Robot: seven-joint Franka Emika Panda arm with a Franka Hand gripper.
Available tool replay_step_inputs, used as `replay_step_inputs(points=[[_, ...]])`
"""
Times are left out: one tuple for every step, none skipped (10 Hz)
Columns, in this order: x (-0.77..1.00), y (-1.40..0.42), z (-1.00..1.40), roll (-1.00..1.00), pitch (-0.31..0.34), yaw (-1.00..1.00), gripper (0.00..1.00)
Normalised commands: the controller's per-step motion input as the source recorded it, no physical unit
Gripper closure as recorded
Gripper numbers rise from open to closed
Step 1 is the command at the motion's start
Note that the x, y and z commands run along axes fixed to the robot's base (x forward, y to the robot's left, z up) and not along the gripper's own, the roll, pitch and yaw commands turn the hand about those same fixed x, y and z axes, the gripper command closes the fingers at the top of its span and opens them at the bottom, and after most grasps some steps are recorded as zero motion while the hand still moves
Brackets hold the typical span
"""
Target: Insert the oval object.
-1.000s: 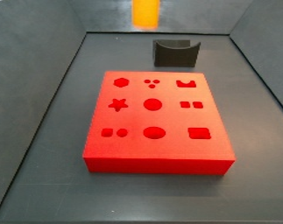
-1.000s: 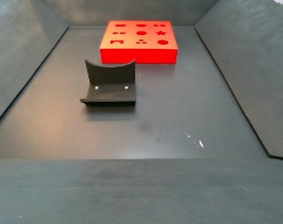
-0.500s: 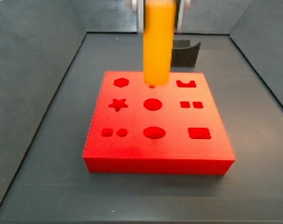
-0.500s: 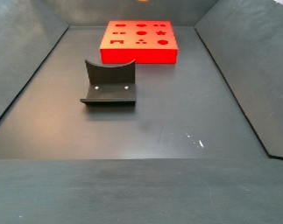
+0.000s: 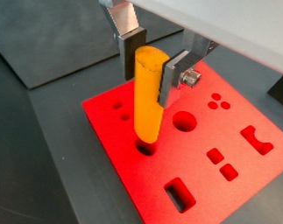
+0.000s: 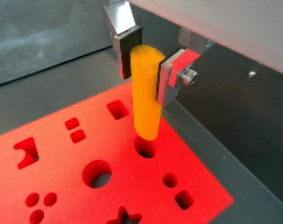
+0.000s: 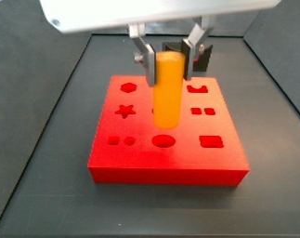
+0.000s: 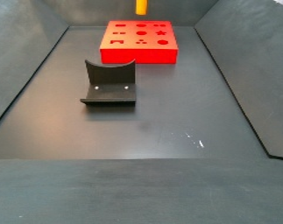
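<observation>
The oval object is a long orange-yellow peg (image 7: pixel 168 88), held upright. My gripper (image 7: pixel 170 58) is shut on its upper end, over the red block (image 7: pixel 177 163). Both wrist views show the silver fingers (image 5: pixel 127 19) clamping the peg (image 5: pixel 146 96) from two sides. Its lower end hangs just above a hole in the block (image 6: pixel 147 149); I cannot tell whether it touches the opening. The block (image 5: pixel 214 188) has several differently shaped holes, with an oval one (image 7: pixel 163 141) near its front edge. In a side view only the peg's lower tip (image 8: pixel 141 5) shows above the block (image 8: pixel 140 52).
The dark fixture (image 8: pixel 109 83) stands on the floor in front of the red block in a side view. Grey walls (image 8: pixel 26 52) enclose the dark floor (image 8: pixel 155 122) on both sides.
The gripper has come down into view with the peg. The peg's lower end has dropped from above the block's back row to close over the block's front oval hole.
</observation>
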Motion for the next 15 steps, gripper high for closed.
replay_step_inputs(points=[[0.26, 0.0, -0.24, 0.16, 0.069, 0.0, 1.0], [0.19, -0.05, -0.21, 0.28, 0.139, -0.14, 1.0], [0.18, -0.16, -0.21, 0.33, 0.174, -0.19, 1.0], [0.17, -0.14, -0.23, 0.29, 0.163, -0.21, 1.0], [0.0, 0.0, -0.26, 0.12, 0.051, -0.09, 1.0], [-0.15, 0.0, -0.25, 0.0, 0.0, 0.0, 1.0], [-0.07, 0.0, -0.23, 0.0, -0.006, 0.0, 1.0], [-0.05, 0.0, -0.24, 0.0, 0.0, 0.0, 1.0], [0.0, 0.0, -0.26, 0.0, -0.011, 0.0, 1.0], [0.16, 0.0, -0.26, -0.02, -0.034, 0.0, 1.0], [0.07, 0.0, -0.26, 0.0, -0.004, 0.0, 1.0], [0.0, 0.0, -0.23, 0.0, 0.0, -0.01, 1.0], [0.0, -0.06, -0.18, 0.02, 0.0, 0.0, 1.0], [-0.1, -0.02, -0.15, 0.03, 0.0, 0.0, 1.0], [-0.25, 0.0, -0.1, 0.03, 0.0, -0.01, 1.0]])
